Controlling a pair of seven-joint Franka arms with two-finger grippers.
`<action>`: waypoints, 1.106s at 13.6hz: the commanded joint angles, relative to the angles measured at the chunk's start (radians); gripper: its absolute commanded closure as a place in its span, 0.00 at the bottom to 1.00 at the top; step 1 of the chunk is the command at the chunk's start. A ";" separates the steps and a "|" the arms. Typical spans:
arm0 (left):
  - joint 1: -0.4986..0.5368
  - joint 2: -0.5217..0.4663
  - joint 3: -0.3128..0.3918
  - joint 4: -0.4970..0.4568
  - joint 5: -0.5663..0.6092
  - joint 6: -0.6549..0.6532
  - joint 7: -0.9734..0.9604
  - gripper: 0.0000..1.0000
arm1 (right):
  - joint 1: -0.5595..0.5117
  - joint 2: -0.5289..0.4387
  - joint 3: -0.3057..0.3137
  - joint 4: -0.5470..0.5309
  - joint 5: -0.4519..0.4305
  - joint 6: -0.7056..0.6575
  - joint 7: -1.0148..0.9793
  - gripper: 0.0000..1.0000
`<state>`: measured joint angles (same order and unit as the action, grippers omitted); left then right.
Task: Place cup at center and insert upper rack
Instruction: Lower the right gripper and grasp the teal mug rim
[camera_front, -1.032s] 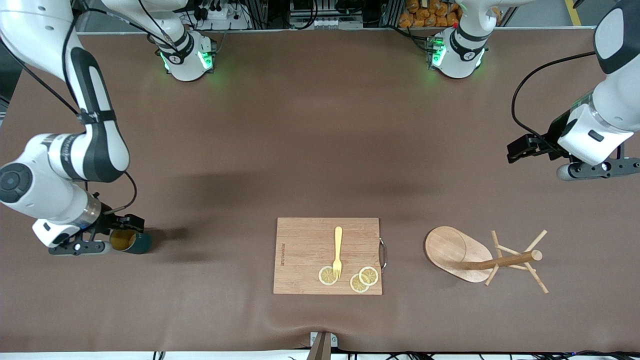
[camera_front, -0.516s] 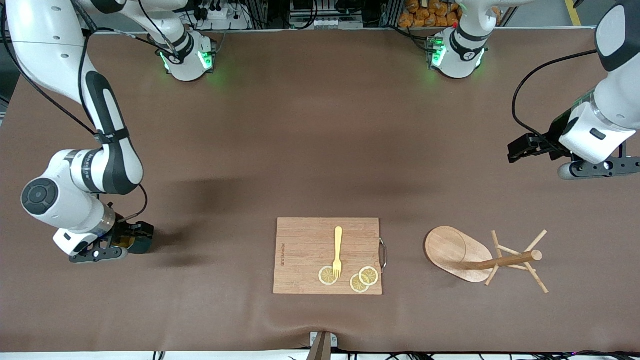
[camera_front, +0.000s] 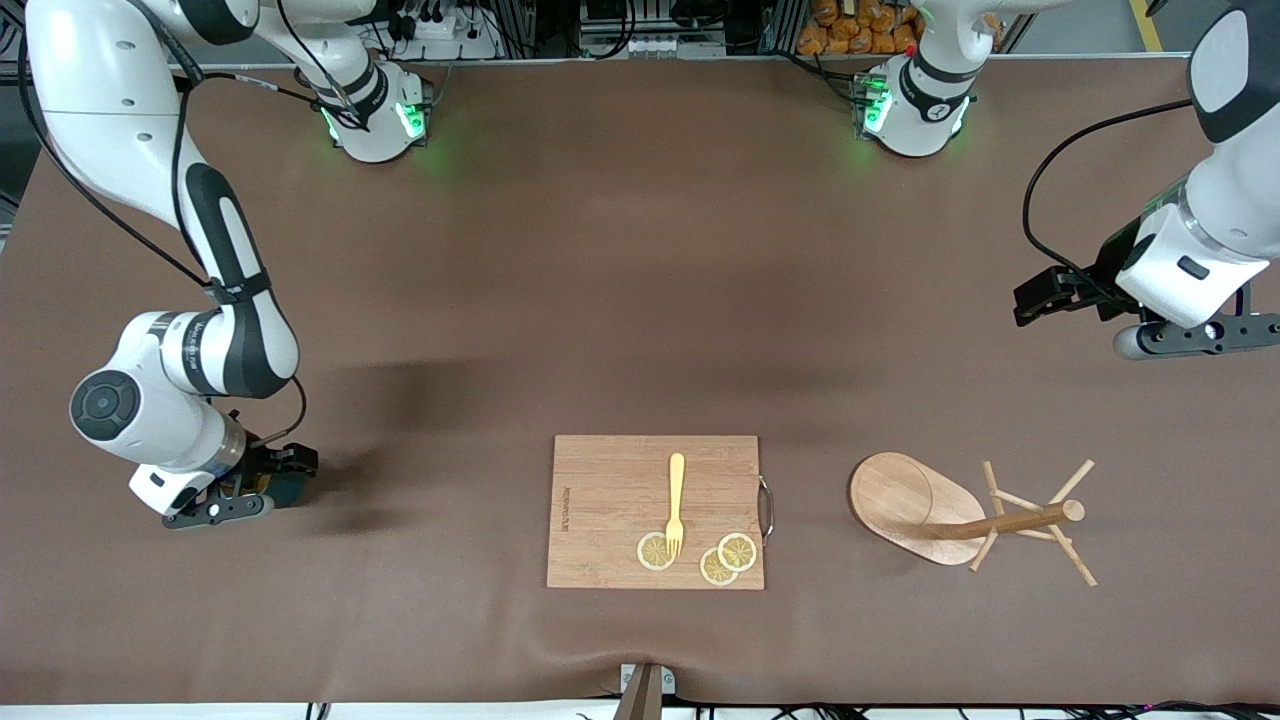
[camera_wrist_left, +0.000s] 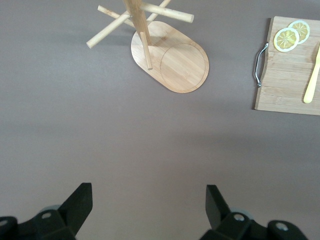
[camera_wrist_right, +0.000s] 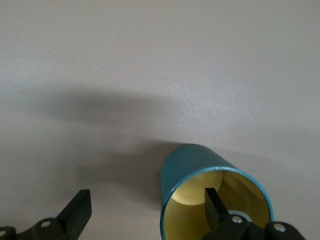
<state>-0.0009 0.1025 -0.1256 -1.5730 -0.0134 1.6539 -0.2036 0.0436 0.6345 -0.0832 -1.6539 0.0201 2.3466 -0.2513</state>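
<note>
Front view showed the brown table (camera_front: 640, 300) filling the frame, with the right arm (camera_front: 190, 330) bending down the left edge of the picture and the left arm (camera_front: 1215, 200) at the right edge.

A rectangular wooden cutting board (camera_front: 610, 510) lay at lower centre, its metal handle (camera_front: 767, 508) on the edge facing the upper rack. On it lay a yellow fork (camera_front: 676, 503), its long axis running up and down the frame, tines toward the bottom among three lemon slices (camera_front: 737, 551).

Lower right of the frame, the upper rack (camera_front: 905, 497) stood on its oval base, whose long axis slanted from upper left to lower right; its post and pegs leaned out toward the right edge of the picture.

At the lower left of the frame, the cup (camera_wrist_right: 200, 172) stood upright, mouth up. The right gripper (camera_front: 245, 490) hung over it with fingers spread apart; in the right wrist view one finger (camera_wrist_right: 214, 205) dipped inside the rim, the other outside.

At middle right of the frame the left gripper (camera_wrist_left: 147, 207) waited above bare table, fingers wide apart and holding nothing.
</note>
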 joint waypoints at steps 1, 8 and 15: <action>-0.002 0.003 -0.002 0.014 0.015 0.000 -0.008 0.00 | -0.008 0.014 0.000 0.017 0.001 0.016 -0.100 0.00; 0.004 0.011 -0.002 0.013 0.015 0.000 -0.010 0.00 | -0.017 0.019 0.000 0.019 -0.005 0.008 -0.260 0.97; 0.006 0.013 -0.002 0.013 0.013 0.000 -0.008 0.00 | -0.017 0.008 0.037 0.031 0.004 0.000 -0.252 1.00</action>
<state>0.0017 0.1100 -0.1241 -1.5730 -0.0134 1.6539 -0.2036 0.0370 0.6398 -0.0828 -1.6507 0.0199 2.3574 -0.4982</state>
